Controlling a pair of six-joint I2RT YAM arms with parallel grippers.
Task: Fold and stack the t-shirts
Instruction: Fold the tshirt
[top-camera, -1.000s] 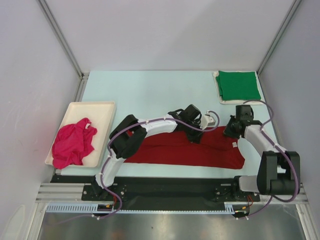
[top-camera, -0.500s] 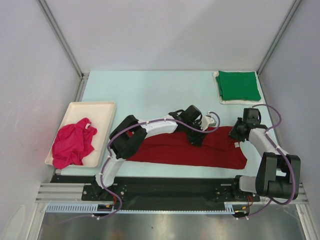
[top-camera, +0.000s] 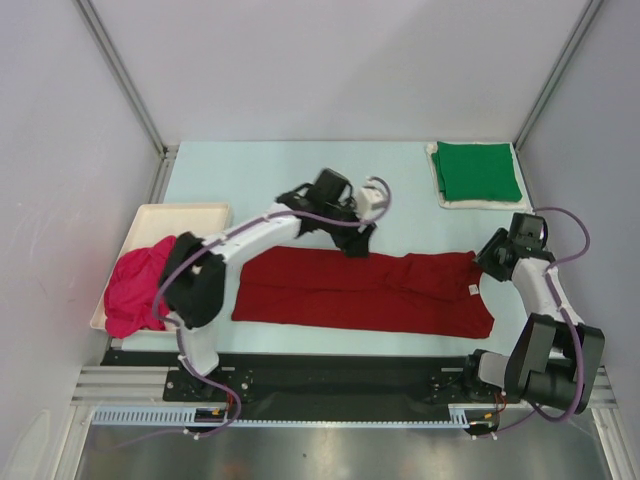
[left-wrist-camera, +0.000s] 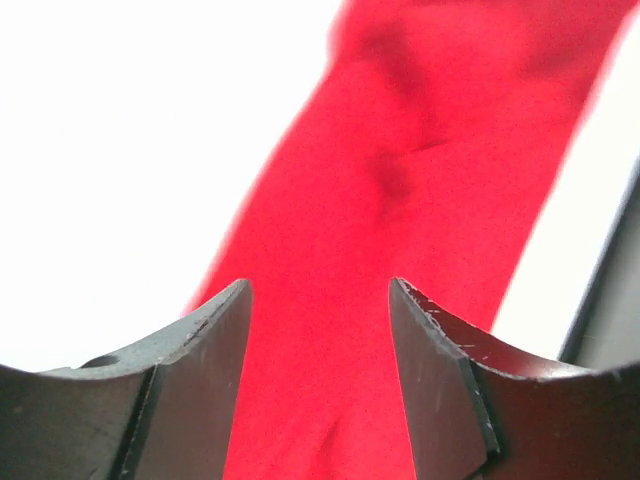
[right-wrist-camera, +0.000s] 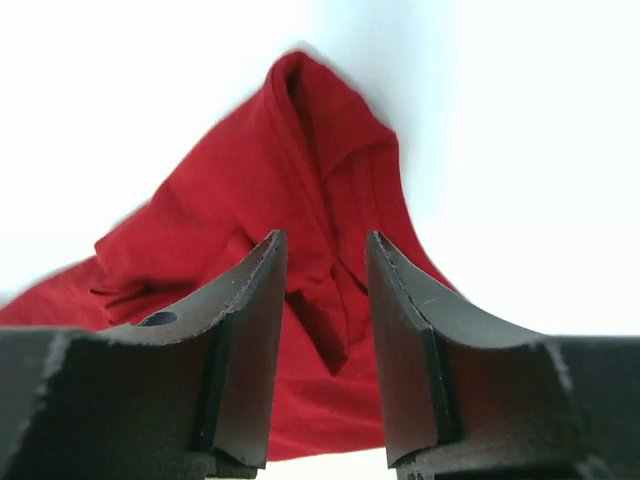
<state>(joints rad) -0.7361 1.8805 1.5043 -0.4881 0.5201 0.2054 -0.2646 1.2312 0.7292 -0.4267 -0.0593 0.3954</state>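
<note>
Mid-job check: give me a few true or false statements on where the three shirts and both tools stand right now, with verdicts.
1. The red shirt lies on the table as a long band. True.
2. The left tool is shut on the red shirt. False: its jaws stand apart and grip nothing.
3. The green shirt lies folded at the far right corner. True.
4. The pink shirt is stacked on the green one. False: it lies crumpled in the tray at the left.
5. The right tool is open. True.
</note>
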